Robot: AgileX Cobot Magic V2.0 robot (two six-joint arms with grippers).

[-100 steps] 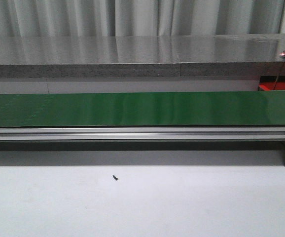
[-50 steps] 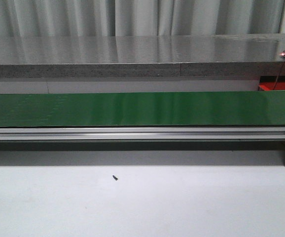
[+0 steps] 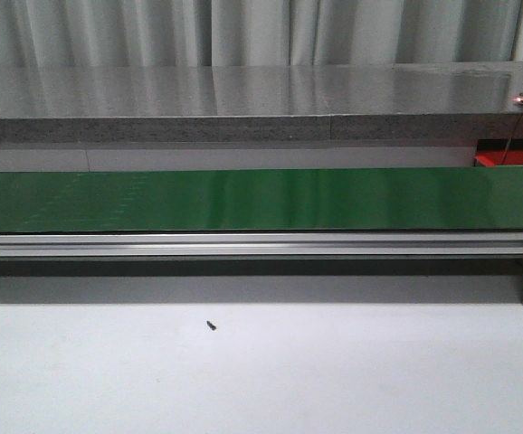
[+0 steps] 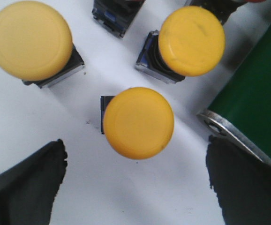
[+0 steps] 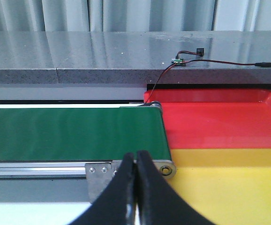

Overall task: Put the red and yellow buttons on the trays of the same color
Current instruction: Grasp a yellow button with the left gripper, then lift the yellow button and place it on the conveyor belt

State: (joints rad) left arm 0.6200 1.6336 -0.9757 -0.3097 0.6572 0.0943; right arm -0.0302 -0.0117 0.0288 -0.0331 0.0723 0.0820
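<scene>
In the left wrist view three yellow buttons stand on the white table: one [image 4: 138, 123] nearest my fingers, one [image 4: 30, 40] off to one side, one [image 4: 191, 41] close to the belt's end. My left gripper [image 4: 135, 180] hovers open above the nearest one, its dark fingers [image 4: 25, 187] wide apart with nothing between them. My right gripper [image 5: 136, 161] is shut and empty, in front of the belt's end. Beyond it lie the red tray [image 5: 220, 119] and the yellow tray [image 5: 229, 187]. No red button shows whole. Neither gripper appears in the front view.
The green conveyor belt [image 3: 261, 199] runs across the front view on an aluminium rail [image 3: 243, 244]. Its end roller bracket [image 4: 224, 131] sits near my left fingers. A small dark speck [image 3: 212, 325] lies on the white table. Dark switch bodies [image 4: 114, 14] stand behind the yellow buttons.
Faint marks on the green belt have shifted to the right, so the belt is running. Nothing else differs in the front view.
</scene>
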